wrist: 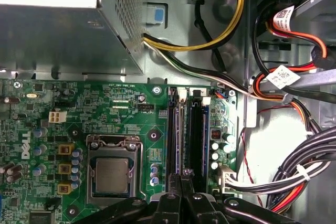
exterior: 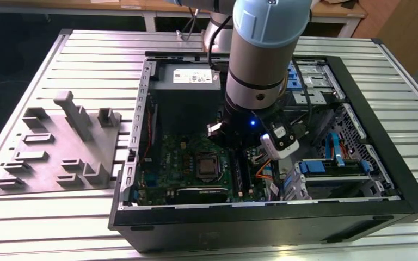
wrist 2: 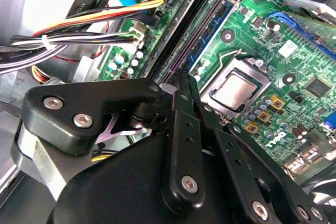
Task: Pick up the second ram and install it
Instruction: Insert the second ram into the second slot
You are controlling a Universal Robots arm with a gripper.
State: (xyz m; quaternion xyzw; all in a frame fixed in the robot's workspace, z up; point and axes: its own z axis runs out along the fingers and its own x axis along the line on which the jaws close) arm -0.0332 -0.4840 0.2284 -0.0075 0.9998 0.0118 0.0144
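Observation:
My gripper is deep inside the open computer case, its two black fingers pressed together and shut. The fingertips sit right over the middle of the long black memory slots, beside the processor socket. A thin edge runs along the slot that leads straight under the fingertips. I cannot tell whether that edge is the second ram seated there. No board shows between the fingers. In the exterior view the arm's wrist covers the gripper above the motherboard.
Bundles of coloured cables lie close beside the slots on the drive side. The power supply box borders the motherboard's far edge. The case walls enclose the work area. A grey fixture plate with holders lies on the table at the exterior view's left.

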